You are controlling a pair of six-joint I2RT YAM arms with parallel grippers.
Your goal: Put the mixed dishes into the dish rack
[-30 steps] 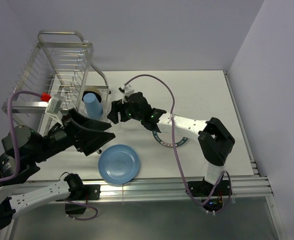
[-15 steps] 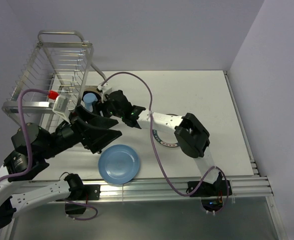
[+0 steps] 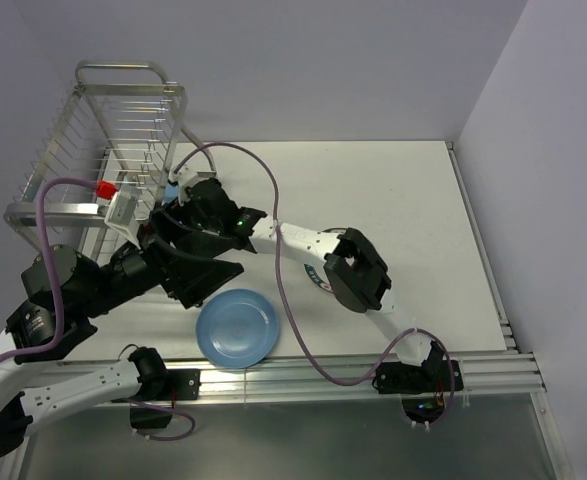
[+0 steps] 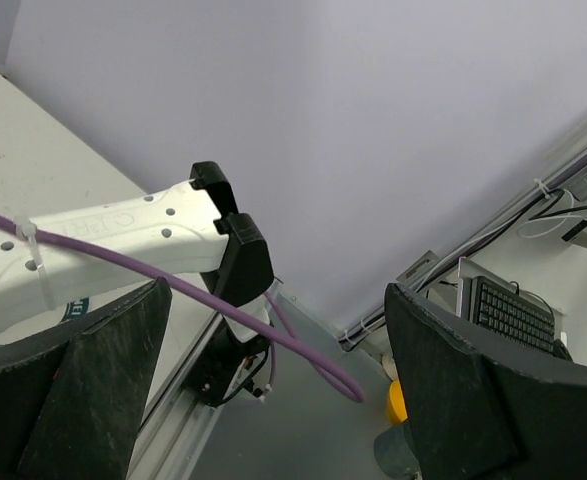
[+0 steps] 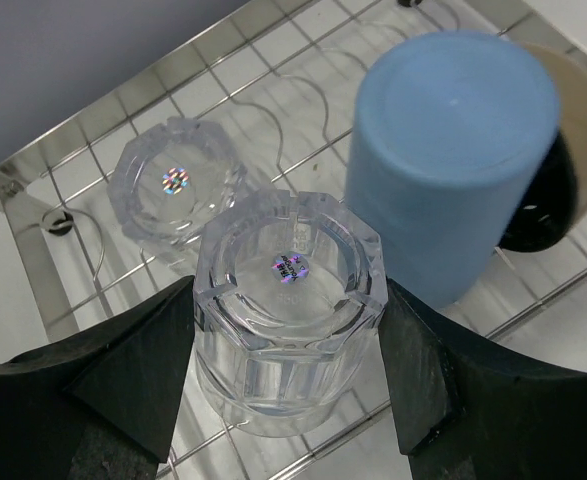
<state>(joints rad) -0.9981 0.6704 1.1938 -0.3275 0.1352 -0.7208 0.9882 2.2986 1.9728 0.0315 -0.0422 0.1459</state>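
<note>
1. We see the dish rack (image 3: 123, 140) at 10 o'clock on the table (image 3: 413, 200); its lower wire tier holds the small pieces.
2. The left gripper (image 4: 270, 395) hangs at 5 o'clock of the rack, jaws spread wide with nothing between them.
3. The right gripper (image 5: 288, 375) reaches into the lower tier and grasps a clear glass (image 5: 291, 290), one finger on each side.
4. The light-blue plate (image 3: 237, 328) lies flat on the table at 6 o'clock, outside the rack.
5. The white plate (image 3: 315, 278) sits near the table's middle, mostly hidden under the right arm.
6. The light-blue cup (image 5: 453, 160) stands closed end up at 1 o'clock of the held glass, just beside it.
7. The small black bowl (image 5: 563, 195) peeks out at 3 o'clock of the cup.
8. We cannot tell whether the held glass, base up, rests on the wires.
9. The second clear glass (image 5: 178, 185) sits base up at 11 o'clock of it.
</note>
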